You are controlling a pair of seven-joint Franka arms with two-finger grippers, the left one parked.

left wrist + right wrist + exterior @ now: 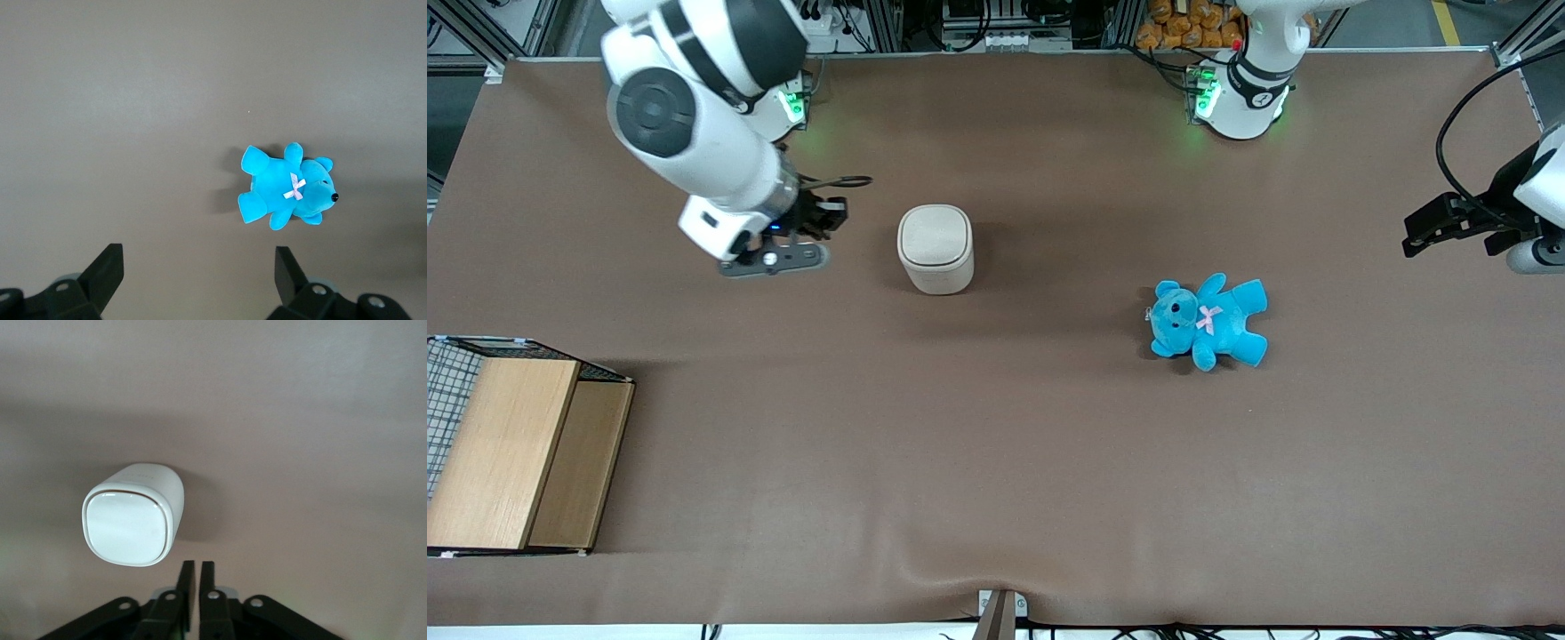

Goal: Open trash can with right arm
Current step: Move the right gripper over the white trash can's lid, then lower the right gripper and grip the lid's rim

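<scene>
Trash can (935, 248), a small cream-white plastic bin with a rounded-square body and a flat flip lid, stands upright on the brown table (996, 462) a little left of centre in the upper half of the front view, its lid down flat, so by my reading the opening itself is not yet begun and the whole of it is left. In that same view the white jointed right arm (694, 133) reaches down from the upper left, and its small black two-finger gripper (823, 218) hangs just beside the can, apart from it, on the side toward the working arm's end of the table; a bright blue plush teddy bear (1209, 322) lies well apart toward the parked arm's end, and a light wooden box (516, 453) sits at the lower left edge. In the right wrist view the can (132, 517) shows lid-on, and the gripper (194, 583) has its jaws pressed nearly together on nothing, close beside the can's lid edge without touching it.
</scene>
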